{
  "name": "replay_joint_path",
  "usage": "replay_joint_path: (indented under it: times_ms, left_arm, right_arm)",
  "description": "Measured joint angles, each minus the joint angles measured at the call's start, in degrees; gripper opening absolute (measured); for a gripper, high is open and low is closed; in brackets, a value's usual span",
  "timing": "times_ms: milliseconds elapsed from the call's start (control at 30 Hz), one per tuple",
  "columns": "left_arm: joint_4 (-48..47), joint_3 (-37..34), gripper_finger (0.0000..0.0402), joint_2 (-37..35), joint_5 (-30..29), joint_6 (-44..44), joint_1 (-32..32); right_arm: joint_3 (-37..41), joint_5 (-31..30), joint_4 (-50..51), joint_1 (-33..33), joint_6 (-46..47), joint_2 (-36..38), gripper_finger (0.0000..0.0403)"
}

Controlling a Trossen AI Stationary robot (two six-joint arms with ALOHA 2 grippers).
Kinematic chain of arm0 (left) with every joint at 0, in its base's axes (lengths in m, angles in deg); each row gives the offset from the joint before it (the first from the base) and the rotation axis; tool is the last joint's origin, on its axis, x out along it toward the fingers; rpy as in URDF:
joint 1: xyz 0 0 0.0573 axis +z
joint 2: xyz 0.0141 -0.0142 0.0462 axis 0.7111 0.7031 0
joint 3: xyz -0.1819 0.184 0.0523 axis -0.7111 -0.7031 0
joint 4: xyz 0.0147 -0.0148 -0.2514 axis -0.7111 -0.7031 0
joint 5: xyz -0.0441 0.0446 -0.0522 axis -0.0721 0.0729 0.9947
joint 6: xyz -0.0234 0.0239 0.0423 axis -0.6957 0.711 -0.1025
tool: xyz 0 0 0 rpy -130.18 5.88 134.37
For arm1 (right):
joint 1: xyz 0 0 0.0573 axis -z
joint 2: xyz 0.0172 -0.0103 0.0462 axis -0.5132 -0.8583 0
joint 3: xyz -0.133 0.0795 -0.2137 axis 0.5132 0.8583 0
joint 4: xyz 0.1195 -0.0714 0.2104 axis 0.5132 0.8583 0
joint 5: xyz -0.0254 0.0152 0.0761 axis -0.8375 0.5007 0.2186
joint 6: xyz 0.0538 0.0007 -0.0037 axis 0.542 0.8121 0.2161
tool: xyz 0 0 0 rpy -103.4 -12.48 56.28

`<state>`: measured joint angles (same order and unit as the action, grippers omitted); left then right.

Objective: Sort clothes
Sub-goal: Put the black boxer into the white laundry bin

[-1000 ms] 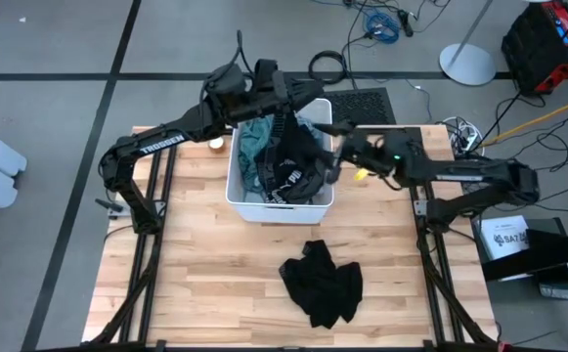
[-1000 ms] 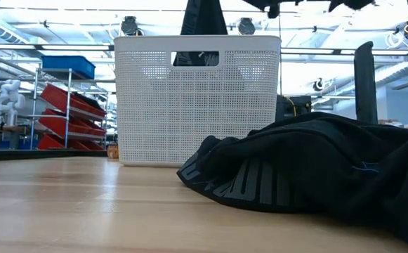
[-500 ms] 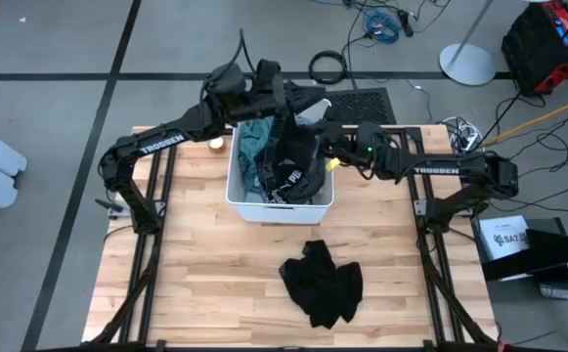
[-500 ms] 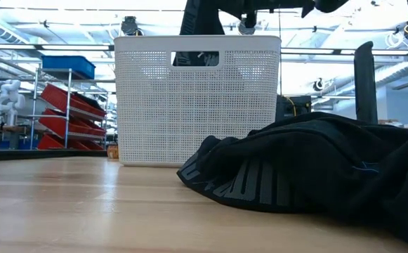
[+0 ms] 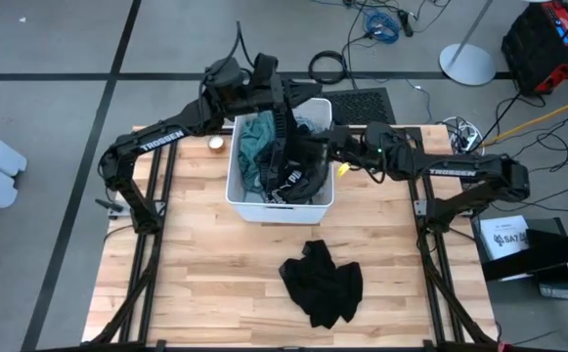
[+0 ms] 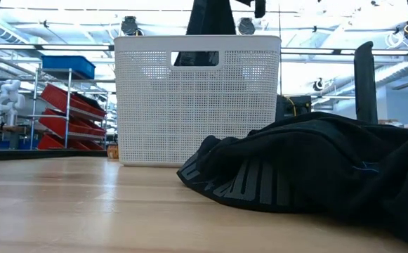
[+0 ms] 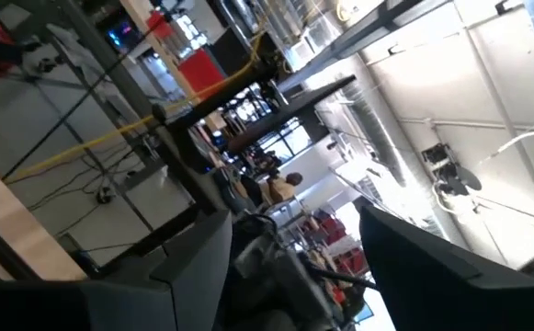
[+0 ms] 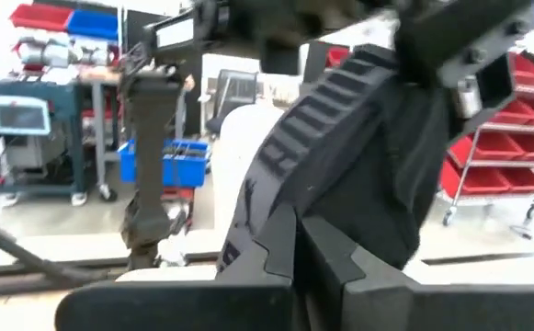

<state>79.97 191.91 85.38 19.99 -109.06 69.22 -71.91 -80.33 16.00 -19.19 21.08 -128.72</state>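
Observation:
A white bin (image 5: 264, 207) stands at the table's far middle, with a teal garment (image 5: 254, 137) and other clothes inside. A black garment with white print (image 5: 288, 161) hangs over the bin from my left gripper (image 5: 282, 96). That gripper's fingers stand wide apart in the left wrist view (image 7: 294, 267). My right gripper (image 5: 313, 152) reaches in from the table's right and is shut on the hanging garment's side. Another black garment (image 5: 323, 284) lies crumpled on the table's near middle. My left gripper carries the black garment's upper end (image 5: 284, 110), and the cloth hangs slack below it into the bin. The gripper itself hides where the cloth sits on it, so I cannot tell the kind of hold. My right gripper pinches the hanging garment's printed cloth (image 8: 289, 198) between its two fingers, coming roughly level from the table's right. One layer or several, I cannot tell. The garment stays hanging above the bin.
A small round object (image 5: 217, 144) lies left of the bin. The bin's perforated wall (image 6: 196, 105) rises in the low view with black cloth (image 6: 207, 17) above its rim. Bare wood spreads on the table's near left and near right.
My right gripper has shifted slightly toward the table's left, over the bin, and shut on the hanging black garment. My left gripper has kept the garment raised.

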Motion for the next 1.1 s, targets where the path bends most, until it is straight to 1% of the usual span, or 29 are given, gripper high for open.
replay_joint_path:
  times_ms: [133,333,400,500,600,667,733,833,900,1000,1100]
  left_arm:
    - [-0.16,-0.07,0.0251,0.0,-0.14,-0.49,1.66]
    - [-0.48,-0.07,0.0251,-0.02,-2.23,-0.09,4.94]
    - [-1.69,-0.06,0.0251,-0.07,-2.12,-0.33,5.79]
    - [-4.51,-0.04,0.0251,-0.09,-1.85,-0.36,6.47]
    - [-7.22,-0.04,0.0251,-0.09,-3.7,-0.6,6.09]
    - [-9.92,-0.04,0.0251,-0.09,-5.75,-2.24,5.23]
    - [-11.96,-0.04,0.0251,-0.09,-6.63,-3.34,4.24]
    - [-12.15,-0.04,0.0251,-0.04,-6.37,-3.33,2.81]
    - [-11.25,-0.04,0.0251,-0.07,-6.16,-2.21,2.02]
    - [-11.07,-0.04,0.0251,-0.07,-5.96,1.25,1.16]
    - [-11.57,-0.04,0.0251,-0.07,-5.75,1.22,0.43]
  right_arm:
    - [-0.15,-0.88,6.62,-1.49,-0.09,2.84,0.0]
    - [0.04,0.48,17.96,-3.87,-0.3,5.51,0.0001]
    - [0.04,-0.41,19.39,-4.77,-0.5,6.13,0.0001]
    - [0.04,-3.97,20.49,-6.48,-1.27,6.48,0.0001]
    - [0.04,-4.32,20.39,-6.87,-2.07,6.48,0.0001]
    - [0.04,-5.17,19.59,-6.29,-4.54,6.26,0.0]
    - [0.04,-6.73,19.42,-5.57,-9.21,6.09,0.0007]
    - [0.04,-7.24,18.92,-4.27,-15.08,6.11,0.0032]
    - [0.04,-7.22,18.12,-3.65,-17.1,6.09,0.0061]
    - [0.03,-7.09,14.91,-2.66,-17.91,5.7,0.0118]
    - [0.02,-7.06,12.12,-1.65,-16.11,4.59,0.0183]
